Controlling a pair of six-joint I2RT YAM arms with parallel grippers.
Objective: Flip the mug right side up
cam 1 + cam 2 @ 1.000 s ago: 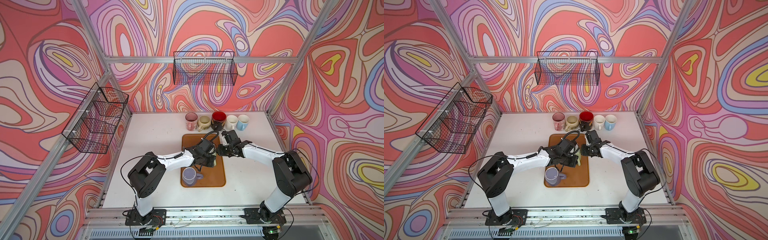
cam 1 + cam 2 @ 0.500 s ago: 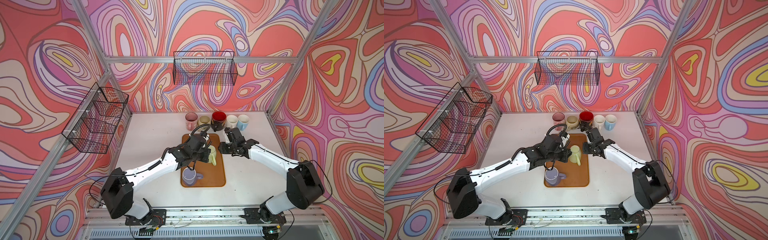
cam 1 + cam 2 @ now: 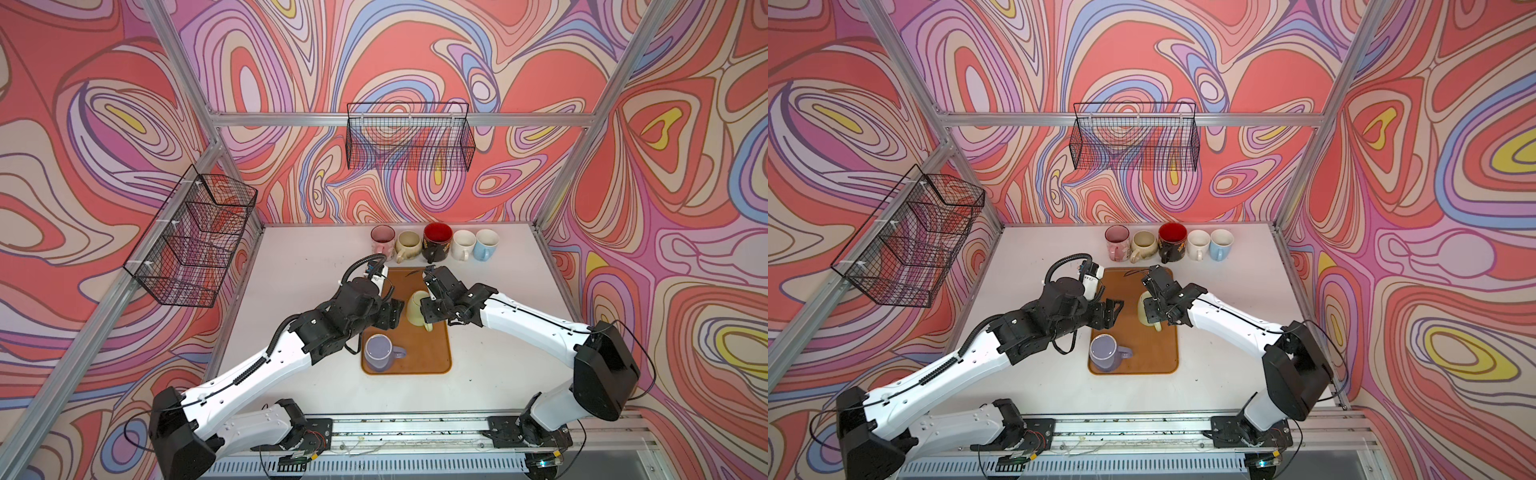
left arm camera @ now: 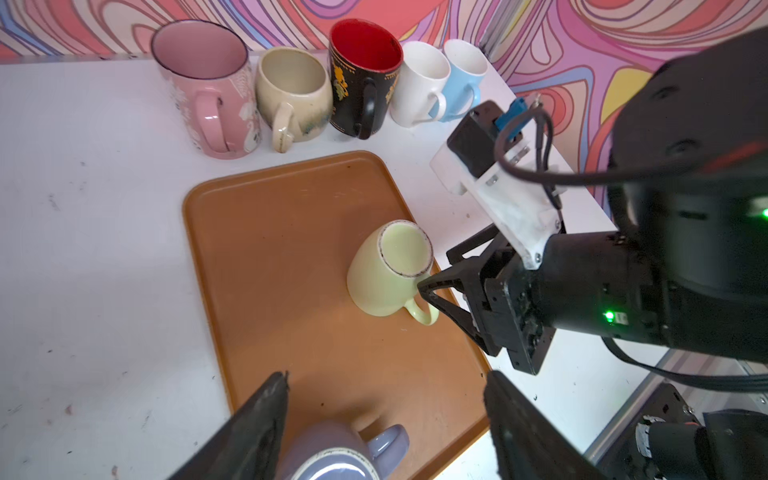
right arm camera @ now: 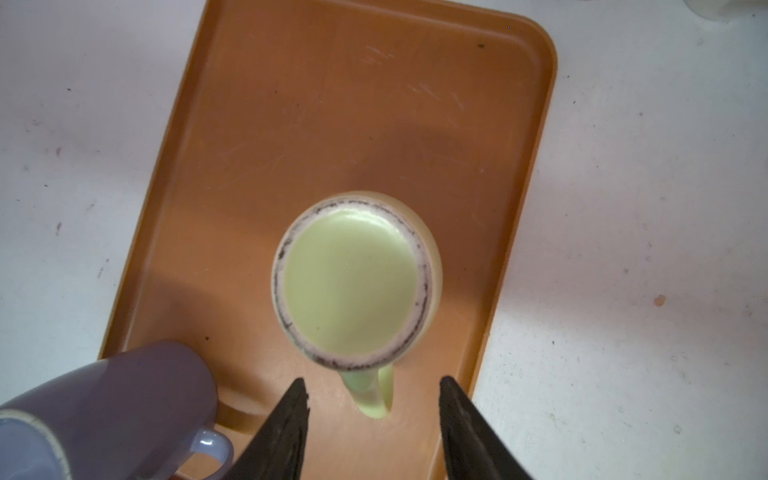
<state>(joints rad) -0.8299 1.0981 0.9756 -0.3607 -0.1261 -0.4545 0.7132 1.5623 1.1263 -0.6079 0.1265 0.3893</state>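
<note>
Withdrawn from the pale green mug (image 3: 415,309), the left gripper (image 3: 394,314) is now held wide open and empty. That mug is left base-up on the right half of the orange tray (image 3: 430,353). The right gripper (image 5: 372,381) is spread astride the handle (image 5: 370,395), not gripping it. Righting is judged outstanding.

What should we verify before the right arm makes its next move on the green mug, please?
1. Green mug right side up: not ok, base up on the tray.
2. Right gripper open: ok.
3. Handle between its jaws: ok, gaps both sides.
4. Left gripper off the mug: ok, open, empty.
5. Purple mug apart from it: ok, base up too.
</note>
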